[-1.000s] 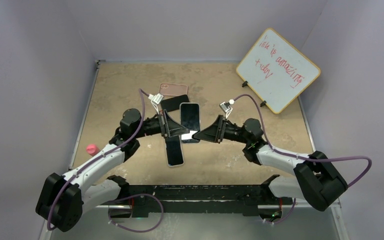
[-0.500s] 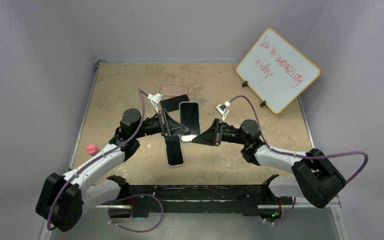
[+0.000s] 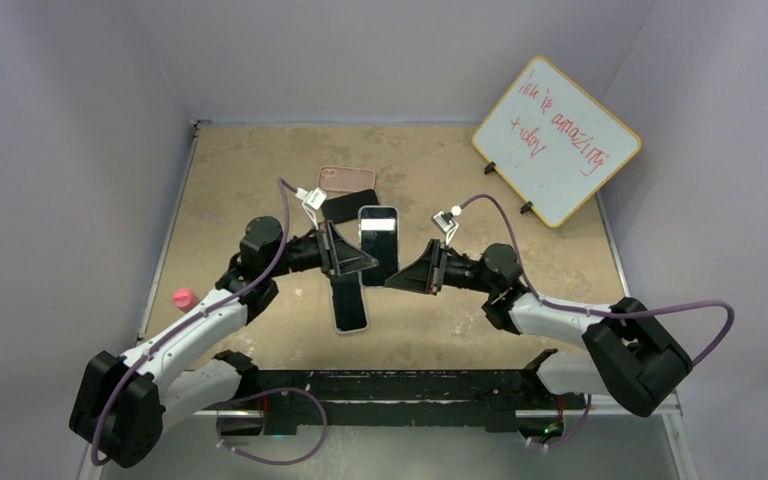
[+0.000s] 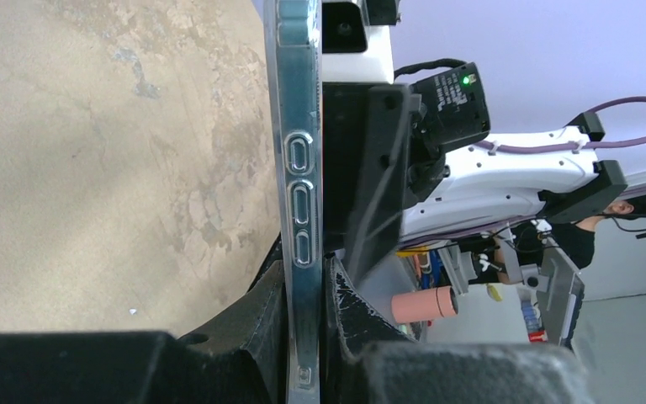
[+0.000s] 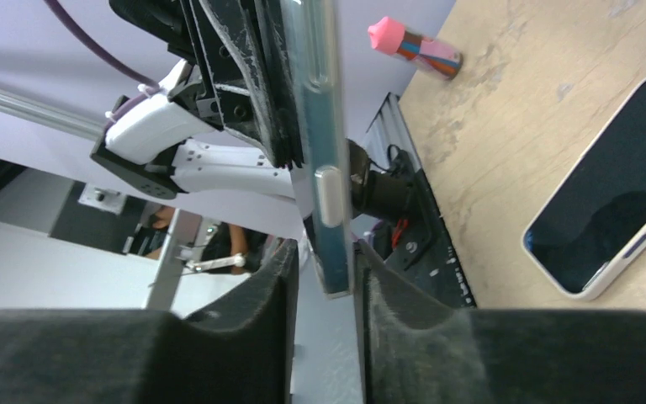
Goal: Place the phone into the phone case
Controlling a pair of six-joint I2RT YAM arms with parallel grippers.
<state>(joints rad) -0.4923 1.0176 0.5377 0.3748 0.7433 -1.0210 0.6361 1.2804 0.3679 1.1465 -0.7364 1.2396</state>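
Tan, mottled worktop [image 3: 230,180] fills the enclosure between plain lilac walls.

Left claw [image 4: 304,290]: clenched on the clear phone case [image 4: 297,202], one finger on each face. The case is held flat, raised above the worktop, with its three button covers facing the wrist camera.

Right claw [image 5: 324,278]: its fingers stand close on either face of the phone [image 5: 324,160] at the near end. Whether they press it cannot be told.

The phone is held off the worktop between both claws, screen dark in the top view, lying against the case. How far it is seated cannot be told.

Just beside the claws, a second phone [image 3: 350,303] lies flat, screen up. Beyond them lie a black slab [image 3: 350,205] and a pink case [image 3: 345,178]. A whiteboard [image 3: 557,140] with red writing stands tilted at the far right. A pink-capped tube [image 3: 183,298] lies at the left edge.
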